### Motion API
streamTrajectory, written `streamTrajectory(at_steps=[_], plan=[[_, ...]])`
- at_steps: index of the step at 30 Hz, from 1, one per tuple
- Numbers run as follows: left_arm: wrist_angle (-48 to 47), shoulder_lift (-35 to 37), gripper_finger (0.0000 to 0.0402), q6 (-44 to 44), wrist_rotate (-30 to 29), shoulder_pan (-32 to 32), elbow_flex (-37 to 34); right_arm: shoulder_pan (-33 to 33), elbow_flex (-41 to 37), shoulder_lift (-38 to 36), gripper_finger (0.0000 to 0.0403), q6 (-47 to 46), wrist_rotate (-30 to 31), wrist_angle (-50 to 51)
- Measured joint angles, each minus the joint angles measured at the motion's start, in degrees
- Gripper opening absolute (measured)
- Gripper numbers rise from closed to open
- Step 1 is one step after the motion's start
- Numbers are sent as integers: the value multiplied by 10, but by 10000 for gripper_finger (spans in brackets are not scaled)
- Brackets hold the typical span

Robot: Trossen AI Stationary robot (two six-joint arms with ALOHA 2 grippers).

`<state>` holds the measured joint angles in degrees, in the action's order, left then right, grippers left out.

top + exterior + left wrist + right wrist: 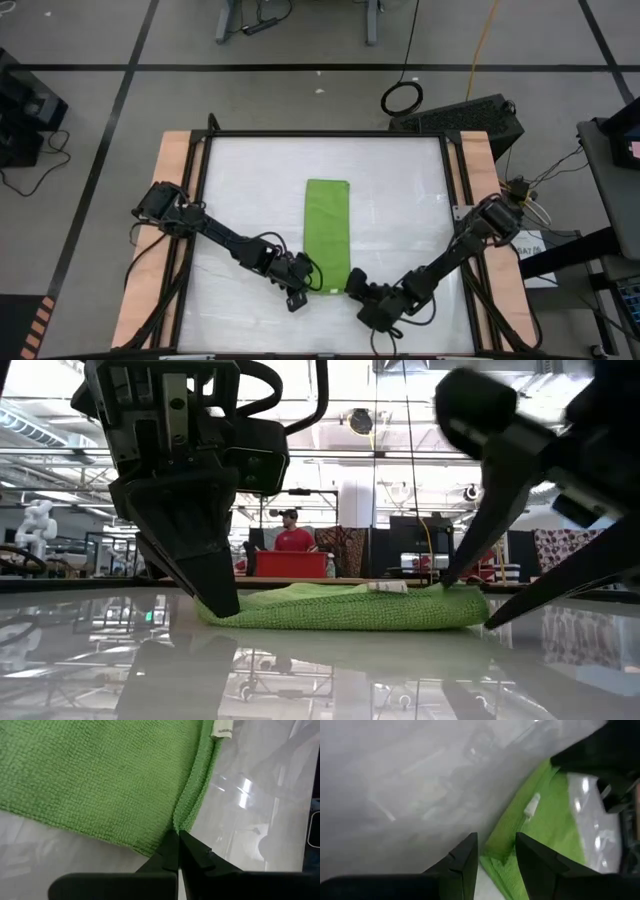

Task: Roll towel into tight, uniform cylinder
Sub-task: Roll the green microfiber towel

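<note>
Lying flat on the white table [400,190], the green towel [327,235] forms a long narrow strip, folded lengthwise, running from well beyond the table's centre toward six o'clock in the high view, with its near short edge between the two grippers. The left gripper [300,291] sits at the towel's near corner on the seven o'clock side; its fingers [172,855] are pressed tightly together, and in the left wrist view their tips meet right at the folded hem of that corner, apparently pinching the edge of the cloth, though how much fabric is caught cannot be made out. The right gripper [358,287] sits at the opposite near corner, toward five o'clock, with its fingers [467,857] standing partly apart; in the right wrist view the corner of the towel lies in the gap between them, and they do not visibly clamp it. A small white label [532,805] sticks out from the towel's near short edge. In the low view the towel [345,608] lies as a low, slightly humped layer on the glossy surface, the left gripper's tips [222,598] down at one end and one finger [480,535] of the right gripper touching down at the other. Beyond the table, a person [293,535] in a red shirt stands behind a red bin [292,563].
</note>
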<state>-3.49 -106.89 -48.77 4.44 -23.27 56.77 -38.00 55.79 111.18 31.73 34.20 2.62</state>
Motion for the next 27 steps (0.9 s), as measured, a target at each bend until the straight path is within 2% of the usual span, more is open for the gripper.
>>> streamTrajectory(at_steps=[10, 17, 19, 22, 27], plan=[[1, 0, 4, 11, 9, 0, 0, 41, 6, 0, 86, -14, -52, 35], [2, 14, 32, 36, 1, 0, 0, 52, 7, -1, 24, -75, -107, 49], [2, 28, 41, 54, -12, 0, 0, 59, 11, -2, 8, -109, -138, 59], [2, 55, 57, 89, -42, 0, 0, 67, 13, -8, 8, -159, -181, 64], [2, 100, 98, 180, -124, -28, 0, 80, 11, -37, 3, -212, -235, 67]])
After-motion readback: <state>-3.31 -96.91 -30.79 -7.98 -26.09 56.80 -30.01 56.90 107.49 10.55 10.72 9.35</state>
